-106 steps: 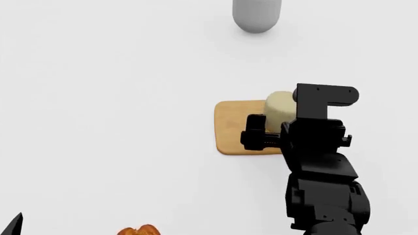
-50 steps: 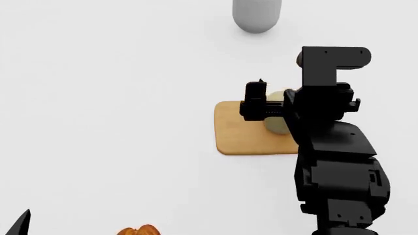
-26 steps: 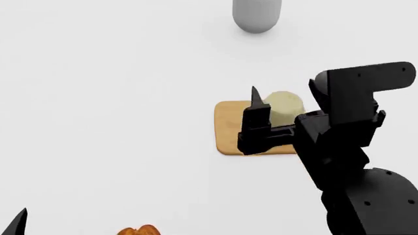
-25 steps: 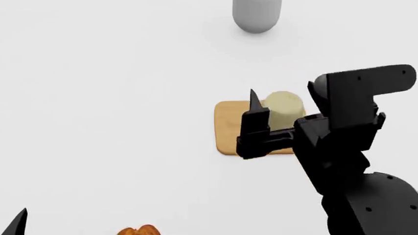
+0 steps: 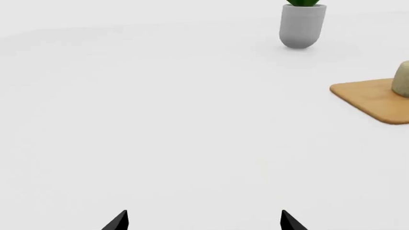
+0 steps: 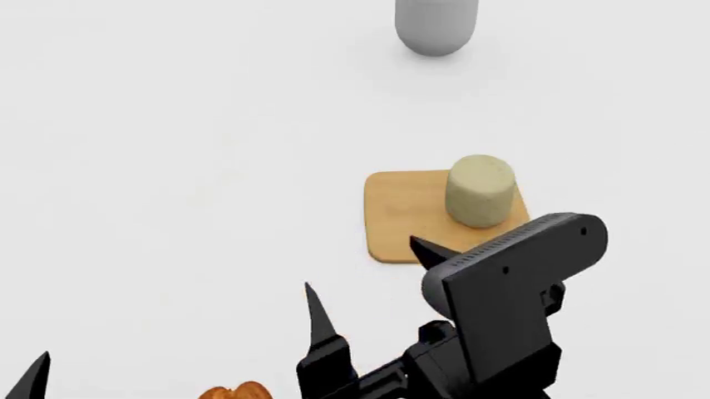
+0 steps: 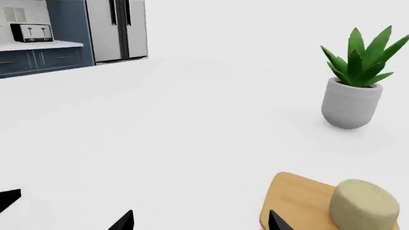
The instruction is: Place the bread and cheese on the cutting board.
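Observation:
The cheese (image 6: 480,191), a pale beige cylinder, stands upright on the right part of the tan cutting board (image 6: 405,218). My right gripper (image 6: 367,268) is open and empty, nearer to me than the board and apart from the cheese. The bread (image 6: 235,391) shows only as an orange-brown top at the bottom edge. Of my left gripper one fingertip (image 6: 36,374) shows at the bottom left. The left wrist view shows the left gripper (image 5: 203,218) open and empty over bare table, with the board (image 5: 370,98) and cheese (image 5: 403,79) far off. In the right wrist view the right gripper (image 7: 200,219) is open beside the board (image 7: 295,199) and cheese (image 7: 364,206).
A light grey pot (image 6: 436,25) stands at the back of the white table; it holds a green plant (image 7: 361,52). A fridge (image 7: 115,28) and blue cabinets (image 7: 38,60) lie far behind.
My right gripper has let go of the cheese, risen and drawn back toward me and to the left. The cheese stays upright on the board. The left arm has barely moved.

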You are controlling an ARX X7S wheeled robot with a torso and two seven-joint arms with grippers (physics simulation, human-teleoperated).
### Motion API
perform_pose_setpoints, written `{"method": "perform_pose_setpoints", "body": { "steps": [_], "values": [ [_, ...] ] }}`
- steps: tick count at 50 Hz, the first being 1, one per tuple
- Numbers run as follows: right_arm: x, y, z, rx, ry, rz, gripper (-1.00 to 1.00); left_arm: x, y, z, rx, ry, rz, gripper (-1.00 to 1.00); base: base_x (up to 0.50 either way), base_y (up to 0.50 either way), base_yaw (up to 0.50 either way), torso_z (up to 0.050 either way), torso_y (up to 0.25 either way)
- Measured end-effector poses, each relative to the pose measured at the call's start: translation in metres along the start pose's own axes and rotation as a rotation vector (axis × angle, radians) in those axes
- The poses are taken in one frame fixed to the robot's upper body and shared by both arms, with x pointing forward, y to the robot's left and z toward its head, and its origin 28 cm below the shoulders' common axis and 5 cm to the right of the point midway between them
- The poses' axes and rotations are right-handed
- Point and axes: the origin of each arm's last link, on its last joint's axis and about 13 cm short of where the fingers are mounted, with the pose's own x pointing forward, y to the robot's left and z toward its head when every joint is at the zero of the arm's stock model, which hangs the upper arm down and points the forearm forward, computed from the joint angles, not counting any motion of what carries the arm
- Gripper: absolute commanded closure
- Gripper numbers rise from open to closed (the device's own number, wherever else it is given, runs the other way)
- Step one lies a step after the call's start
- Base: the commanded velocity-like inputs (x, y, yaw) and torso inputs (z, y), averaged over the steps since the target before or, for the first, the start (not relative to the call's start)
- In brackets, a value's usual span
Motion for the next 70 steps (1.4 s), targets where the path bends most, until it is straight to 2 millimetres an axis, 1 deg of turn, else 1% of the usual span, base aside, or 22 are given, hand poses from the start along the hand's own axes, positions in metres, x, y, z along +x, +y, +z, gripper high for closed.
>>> {"method": "perform_pose_setpoints", "body": {
  "steps": [13, 20, 30, 37, 46, 56, 63, 70],
  "values": [
    [-0.007, 0.025, 0.005, 0.022, 0.019, 0.112, -1.00, 0.000, -0.002, 0.001, 0.001, 0.002, -0.002, -1.00, 0.00, 0.00, 0.00, 0.000, 0.000],
    [-0.014, 0.036, 0.004, 0.013, 0.052, 0.164, -1.00, -0.001, -0.002, 0.001, 0.001, 0.002, 0.000, -1.00, 0.00, 0.00, 0.00, 0.000, 0.000],
    [-0.029, 0.043, 0.000, -0.029, 0.088, 0.191, -1.00, -0.001, -0.002, 0.000, 0.001, 0.004, 0.003, -1.00, 0.00, 0.00, 0.00, 0.000, 0.000],
    [-0.040, 0.044, -0.001, -0.072, 0.101, 0.177, -1.00, -0.001, -0.003, -0.001, 0.000, 0.005, 0.001, -1.00, 0.00, 0.00, 0.00, 0.000, 0.000],
    [-0.048, 0.046, -0.007, -0.086, 0.128, 0.168, -1.00, -0.002, -0.002, -0.001, 0.000, 0.005, 0.005, -1.00, 0.00, 0.00, 0.00, 0.000, 0.000],
    [-0.048, 0.048, -0.020, -0.071, 0.163, 0.168, -1.00, -0.003, -0.001, 0.000, 0.003, 0.001, 0.010, -1.00, 0.00, 0.00, 0.00, 0.000, 0.000],
    [-0.043, 0.049, -0.029, -0.056, 0.178, 0.175, -1.00, -0.003, -0.001, 0.001, 0.007, 0.001, 0.012, -1.00, 0.00, 0.00, 0.00, 0.000, 0.000],
    [-0.038, 0.052, -0.033, -0.048, 0.183, 0.195, -1.00, -0.004, 0.000, 0.000, 0.008, 0.001, 0.014, -1.00, 0.00, 0.00, 0.00, 0.000, 0.000]
  ]
}}
